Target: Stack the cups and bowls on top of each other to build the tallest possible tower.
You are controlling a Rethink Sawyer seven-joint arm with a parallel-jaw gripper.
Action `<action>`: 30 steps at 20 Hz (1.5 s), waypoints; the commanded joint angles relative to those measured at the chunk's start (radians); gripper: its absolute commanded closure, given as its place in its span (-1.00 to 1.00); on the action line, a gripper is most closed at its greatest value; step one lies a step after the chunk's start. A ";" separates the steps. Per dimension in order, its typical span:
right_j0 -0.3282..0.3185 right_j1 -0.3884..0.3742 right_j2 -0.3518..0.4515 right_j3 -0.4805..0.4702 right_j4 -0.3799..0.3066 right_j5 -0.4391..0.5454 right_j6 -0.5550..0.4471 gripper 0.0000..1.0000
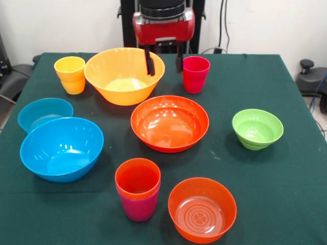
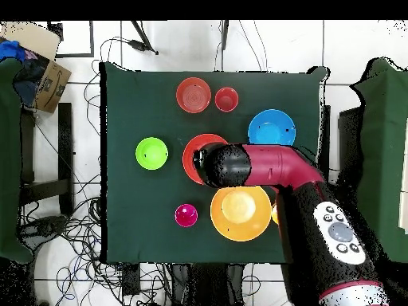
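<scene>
Ten pieces of glossy plastic sit on the green counter (image 1: 286,184) in the front view. The yellow cup (image 1: 70,74) stands at far left, just beside the orange-yellow bowl (image 1: 124,75); the crimson cup (image 1: 195,74) stands right of that bowl. The red-orange bowl (image 1: 169,123) lies in the middle, the green bowl (image 1: 257,128) to its right. At left the small blue bowl (image 1: 45,114) sits behind the large blue bowl (image 1: 61,148), the two touching or nearly so. Near the front edge the orange-red cup (image 1: 137,178) is nested in the purple cup (image 1: 138,205), a tower of two, upright, just beside the translucent bowl (image 1: 202,209). The gripper (image 1: 164,62) hangs over the middle, its fingers (image 1: 150,62) spread wide and holding nothing, both high above the red-orange bowl. From overhead, the arm (image 2: 275,171) lies across the red-orange bowl (image 2: 191,155) and hides the gripper; the orange-yellow bowl (image 2: 240,211), crimson cup (image 2: 186,215), green bowl (image 2: 151,153), large blue bowl (image 2: 272,128), translucent bowl (image 2: 194,95) and stacked cups (image 2: 226,99) show around it
</scene>
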 commanded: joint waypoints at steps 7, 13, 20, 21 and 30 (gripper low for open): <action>0.157 -0.087 -0.124 0.270 0.051 -0.110 0.295 -1.00; 0.182 -0.060 -0.145 0.300 0.062 -0.187 0.326 -1.00; 0.229 0.004 -0.179 0.293 0.051 -0.254 0.389 -1.00; 0.236 0.013 -0.189 0.290 0.047 -0.258 0.395 -1.00; 0.272 0.109 -0.232 0.275 0.050 -0.306 0.413 -1.00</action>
